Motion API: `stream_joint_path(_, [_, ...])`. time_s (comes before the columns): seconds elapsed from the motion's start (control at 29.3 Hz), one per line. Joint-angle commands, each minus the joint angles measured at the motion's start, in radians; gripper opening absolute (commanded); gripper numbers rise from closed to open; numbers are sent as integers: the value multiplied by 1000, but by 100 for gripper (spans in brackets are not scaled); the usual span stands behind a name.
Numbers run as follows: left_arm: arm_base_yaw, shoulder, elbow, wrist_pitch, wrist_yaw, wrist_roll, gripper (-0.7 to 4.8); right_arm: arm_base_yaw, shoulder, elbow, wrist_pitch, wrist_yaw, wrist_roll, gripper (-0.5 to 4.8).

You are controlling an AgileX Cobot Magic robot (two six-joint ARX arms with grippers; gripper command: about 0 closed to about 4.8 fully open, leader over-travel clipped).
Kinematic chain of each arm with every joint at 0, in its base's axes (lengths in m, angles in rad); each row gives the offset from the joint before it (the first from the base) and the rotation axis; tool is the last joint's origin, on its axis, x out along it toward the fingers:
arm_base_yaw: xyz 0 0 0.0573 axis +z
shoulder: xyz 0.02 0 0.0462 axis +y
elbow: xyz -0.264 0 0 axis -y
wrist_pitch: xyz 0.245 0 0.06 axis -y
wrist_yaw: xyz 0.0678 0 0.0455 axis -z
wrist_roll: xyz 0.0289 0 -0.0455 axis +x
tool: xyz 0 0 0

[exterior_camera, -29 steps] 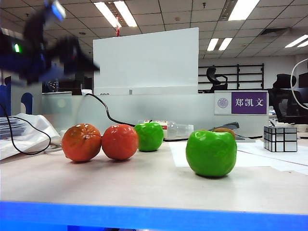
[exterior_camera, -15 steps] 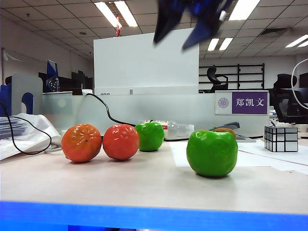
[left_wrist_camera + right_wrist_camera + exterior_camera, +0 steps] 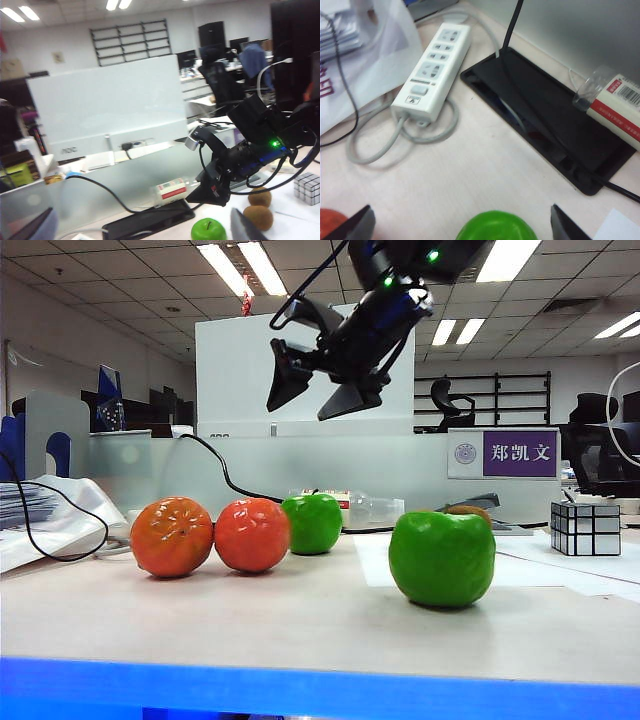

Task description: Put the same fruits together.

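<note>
Right gripper (image 3: pixel 318 390) fingers spread wide, holding nothing, hanging high above the far green apple (image 3: pixel 312 523). Left gripper (image 3: pixel 145 227) fingers spread too, empty. Two mandarins (image 3: pixel 210 536) touch on the tabletop (image 3: pixel 300 620); near green apple (image 3: pixel 442 558) sits apart, kiwis (image 3: pixel 265 207) behind it.

The pale table (image 3: pixel 300 620) carries two mandarins (image 3: pixel 171 536) touching, a far apple (image 3: pixel 312 523) beside them, and a near apple (image 3: pixel 441 558) apart. Two kiwis (image 3: pixel 259 198), a mirror cube (image 3: pixel 582 528), a power strip (image 3: pixel 432 70) and paper sheets (image 3: pixel 570 570) lie there too.
</note>
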Motion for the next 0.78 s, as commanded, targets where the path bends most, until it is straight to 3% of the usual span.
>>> stream_joint_path(0.03, [0,-12,1,-47,-10,40,479,1,24,16,-32,-2,6,479])
stream_joint_path(0.78, [0,-14,27,-50,-35,88,479,5,152,16,-94,21,6,479])
